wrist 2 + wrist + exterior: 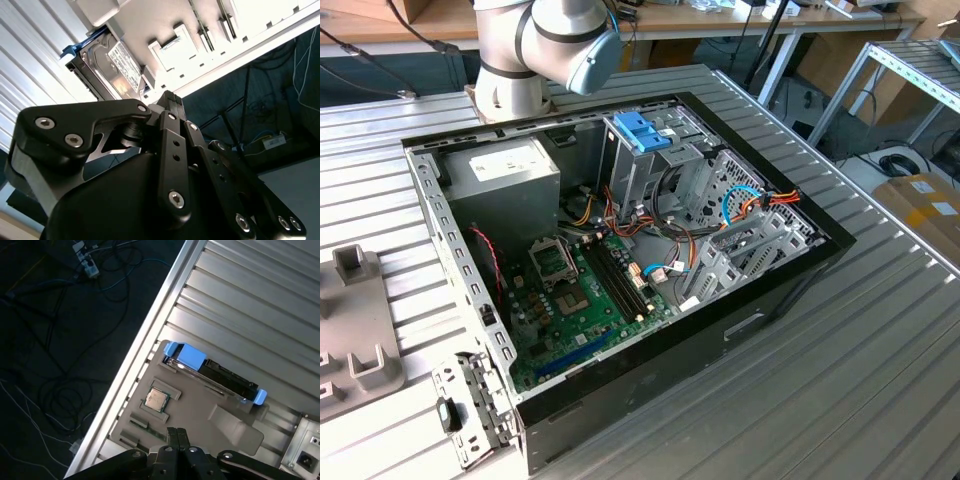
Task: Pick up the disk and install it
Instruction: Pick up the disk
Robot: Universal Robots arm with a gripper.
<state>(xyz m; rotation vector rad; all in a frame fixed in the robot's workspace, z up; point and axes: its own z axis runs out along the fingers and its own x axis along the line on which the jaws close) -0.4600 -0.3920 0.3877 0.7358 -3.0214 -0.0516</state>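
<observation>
in a slot of the grey holder tray (192,407), the disk (220,376) stands on its long edge, with its blue carrier frame showing at both ends. a processor chip (155,399) lies in a recess of the same tray, near the disk. the gripper (177,432) hangs apart from the disk, fingers pressed together on nothing. the tray sits by the edge of the ribbed worktop (260,305), with cables (60,340) on the floor beyond. in the exterior view, the open computer case (770,290) holds a blue latch piece (642,130) and a power-supply box (505,175).
</observation>
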